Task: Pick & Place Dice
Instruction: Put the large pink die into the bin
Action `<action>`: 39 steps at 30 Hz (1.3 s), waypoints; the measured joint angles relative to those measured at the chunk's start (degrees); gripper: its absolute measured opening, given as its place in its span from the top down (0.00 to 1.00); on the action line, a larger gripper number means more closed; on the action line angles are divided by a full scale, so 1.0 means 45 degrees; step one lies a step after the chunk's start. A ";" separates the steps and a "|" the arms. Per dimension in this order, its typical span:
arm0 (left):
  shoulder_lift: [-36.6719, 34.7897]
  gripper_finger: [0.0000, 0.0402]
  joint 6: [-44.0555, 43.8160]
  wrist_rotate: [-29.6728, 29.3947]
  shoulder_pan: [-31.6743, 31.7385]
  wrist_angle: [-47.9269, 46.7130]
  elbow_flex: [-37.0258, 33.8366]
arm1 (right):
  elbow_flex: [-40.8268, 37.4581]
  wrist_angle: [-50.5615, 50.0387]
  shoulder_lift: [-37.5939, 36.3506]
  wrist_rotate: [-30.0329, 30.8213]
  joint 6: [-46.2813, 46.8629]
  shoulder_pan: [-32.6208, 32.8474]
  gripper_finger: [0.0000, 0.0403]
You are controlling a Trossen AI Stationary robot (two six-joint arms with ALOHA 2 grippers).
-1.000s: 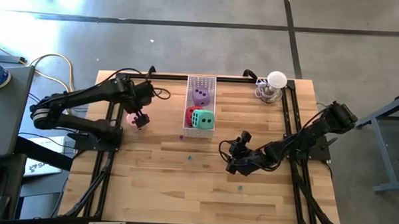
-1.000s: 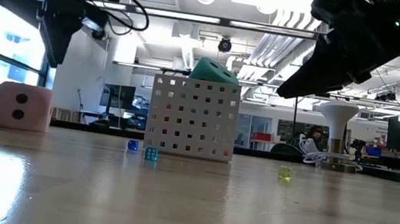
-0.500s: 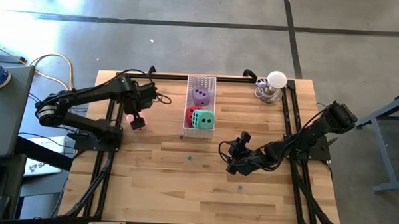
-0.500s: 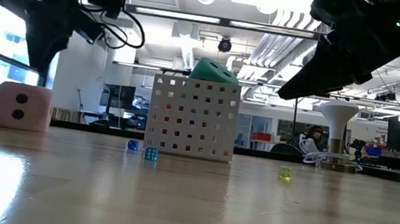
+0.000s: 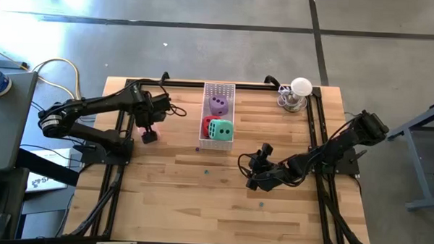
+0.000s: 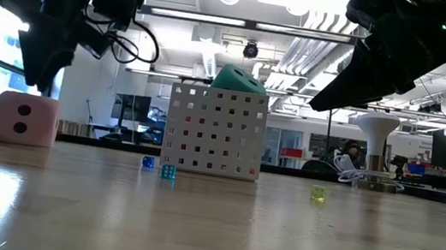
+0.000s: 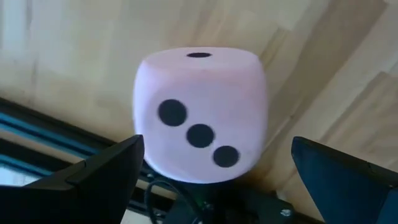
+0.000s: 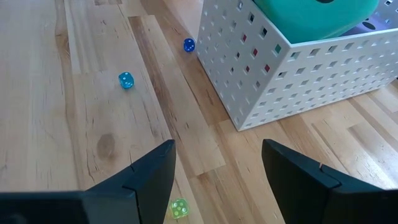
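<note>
With its fingers spread wide, the left tool (image 5: pixel 149 128) hovers over the pink die (image 7: pixel 200 115) near the desk's (image 5: pixel 200 201) left edge and should descend centred, straddling both flanks evenly before closing gently.

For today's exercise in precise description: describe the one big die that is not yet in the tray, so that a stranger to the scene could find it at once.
Start at the white perforated tray near the table's far edge, which holds the purple, red and green dice. Look to its left, beside the black frame rail, under the open left gripper. There sits the pink die, alone on bare wood: the only pale pink one, far bigger than the tiny translucent dice nearby.
</note>
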 joint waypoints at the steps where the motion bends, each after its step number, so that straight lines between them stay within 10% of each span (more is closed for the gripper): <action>1: 0.0000 0.01 -0.0042 -0.0103 0.0000 -0.0003 0.0000 | 0.0000 0.0000 0.0001 -0.0002 -0.0003 0.0000 0.43; 39: 0.1309 0.01 0.1173 0.0728 0.1404 0.1289 -0.0801 | 0.0000 0.0010 0.0001 -0.0044 0.0063 0.0000 0.43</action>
